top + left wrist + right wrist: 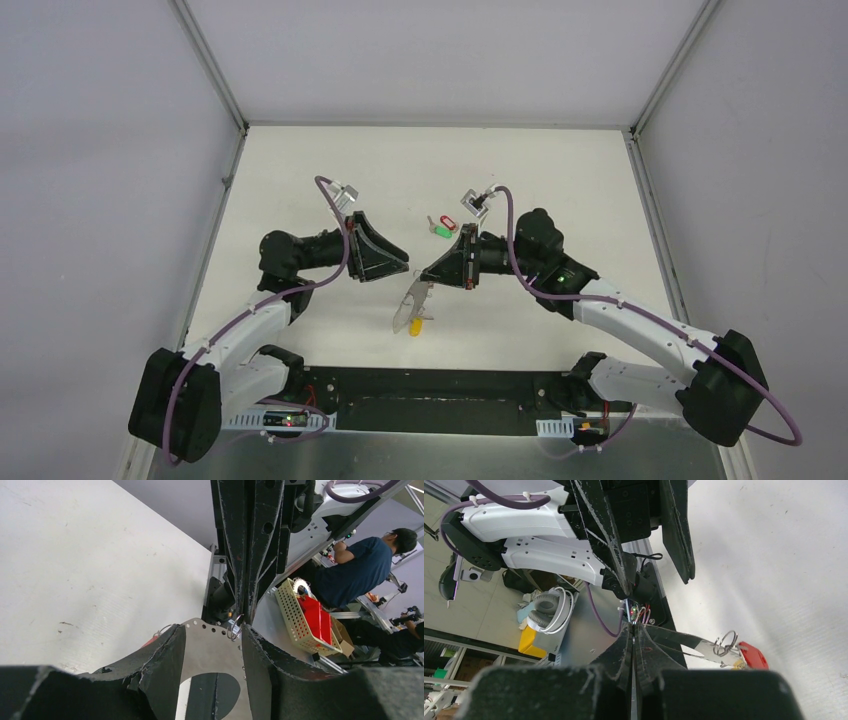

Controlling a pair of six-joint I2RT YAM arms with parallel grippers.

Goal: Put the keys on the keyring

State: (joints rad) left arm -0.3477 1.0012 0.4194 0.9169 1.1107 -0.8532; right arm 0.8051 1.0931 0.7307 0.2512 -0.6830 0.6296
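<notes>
"Top external view first: where do the keys sit?"

"The flat metal keyring plate hangs just below the tip of the right gripper, with a yellow tag at its lower end. A red tag and a green tag lie side by side on the table, just beyond the right gripper on its far side."

"And that gripper's jaws?"

"Pressed together. In the right wrist view its two fingers meet with no gap, and the keyring plate hangs at their tips by a small wire ring, which they are clamped on. Small wire loops pass through the plate's outer end. A red oval sits right against that end. I can't tell whether it is fastened there."

"The left gripper?"

"The left gripper faces the right gripper tip to tip, very near it but not touching. Its jaws stand apart, and the right wrist view shows clear space between its two fingers."

"And the keyring?"

"It is the flat metal plate at the right gripper's tip. The left wrist view shows a bit of wire ring right at the right gripper's tip, the one the plate hangs by."
</notes>
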